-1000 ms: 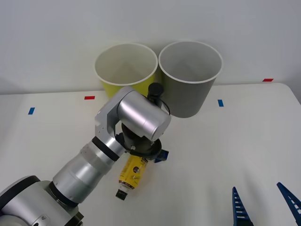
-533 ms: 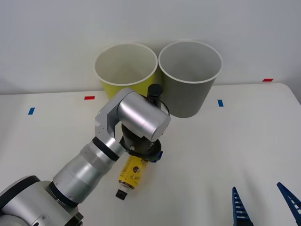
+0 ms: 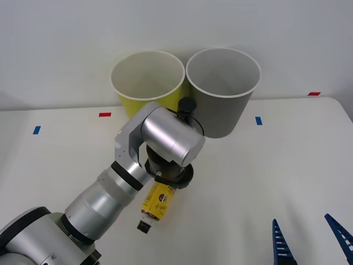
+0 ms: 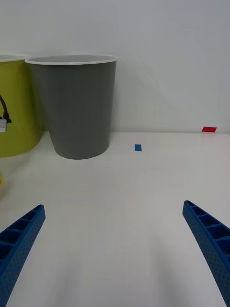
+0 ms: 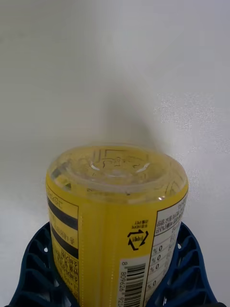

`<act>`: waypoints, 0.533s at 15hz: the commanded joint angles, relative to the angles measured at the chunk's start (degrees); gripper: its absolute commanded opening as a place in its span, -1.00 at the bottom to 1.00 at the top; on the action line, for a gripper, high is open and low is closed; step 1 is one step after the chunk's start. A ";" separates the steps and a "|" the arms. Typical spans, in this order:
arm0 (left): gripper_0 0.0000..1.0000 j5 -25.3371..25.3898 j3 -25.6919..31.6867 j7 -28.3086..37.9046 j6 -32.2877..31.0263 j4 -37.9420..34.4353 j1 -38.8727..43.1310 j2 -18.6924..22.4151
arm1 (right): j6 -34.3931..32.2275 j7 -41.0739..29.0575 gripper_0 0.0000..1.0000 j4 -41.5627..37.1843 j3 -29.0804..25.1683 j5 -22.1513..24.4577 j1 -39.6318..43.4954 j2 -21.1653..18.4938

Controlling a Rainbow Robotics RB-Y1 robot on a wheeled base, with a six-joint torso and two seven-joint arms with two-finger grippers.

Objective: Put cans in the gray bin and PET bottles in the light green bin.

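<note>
One PET bottle (image 3: pixel 156 203), two bins, two grippers. The bottle is small, slim, yellow, with a black cap and a white-and-black printed label bearing a barcode and recycling mark; its clear ribbed base shows in the left wrist view. It lies tilted on the white tabletop (image 3: pixel 265 171), cap toward the robot, in front of the bins. Left gripper (image 5: pixel 115 268): blue ribbed jaws clamped on either side of the bottle. Light green bin (image 3: pixel 147 81) and gray bin (image 3: pixel 223 91) stand upright, side by side, at the tabletop's far edge. Right gripper (image 4: pixel 115 249) sits low on the right, jaws spread wide, holding nothing.
</note>
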 commanded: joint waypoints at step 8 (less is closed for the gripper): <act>-1.00 -4.03 -3.55 -0.63 1.88 -18.33 5.18 5.57 | 0.00 0.00 1.00 0.00 0.00 0.00 0.00 0.00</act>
